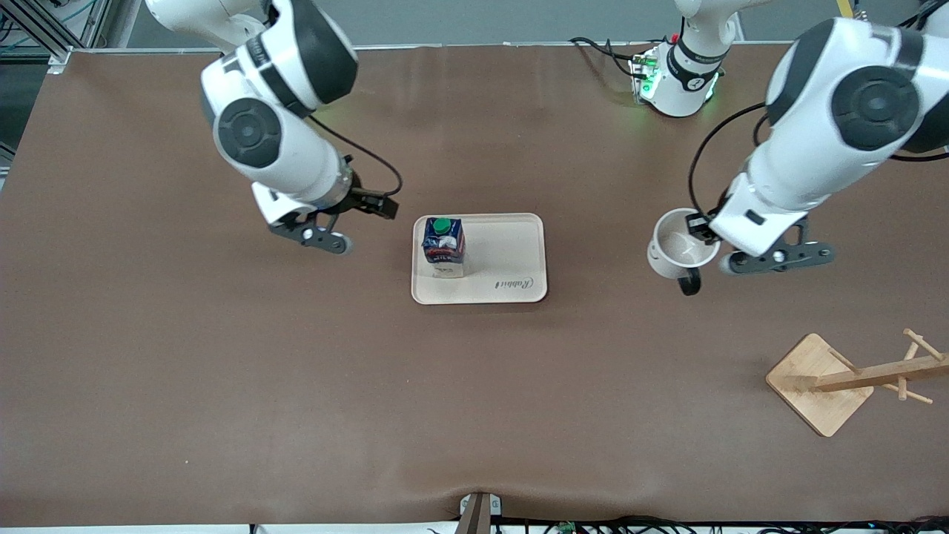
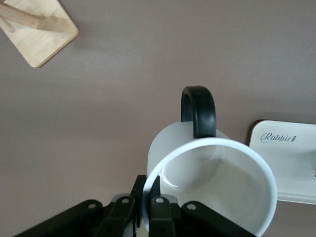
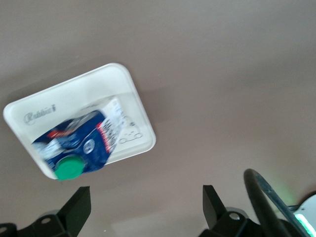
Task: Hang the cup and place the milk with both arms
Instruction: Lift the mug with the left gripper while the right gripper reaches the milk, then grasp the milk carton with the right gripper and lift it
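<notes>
left gripper (image 2: 148,207): jaws clamped on cup (image 1: 678,248) rim, over table (image 1: 222,386) | right gripper (image 3: 143,210): jaws apart, beside tray (image 1: 511,256) | milk (image 1: 443,246) upright on tray

A robotics lab: two white arms (image 1: 282,126) are mounted along one edge of a table covered with a plain brown mat (image 1: 222,371). Aluminium framing (image 1: 44,30) stands near the right arm's base, and loose cables (image 1: 667,525) trail off the mat's camera-side edge.

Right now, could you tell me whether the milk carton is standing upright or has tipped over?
Upright. The milk stands on the tray, green cap uppermost, with the open right gripper apart from it.
</notes>
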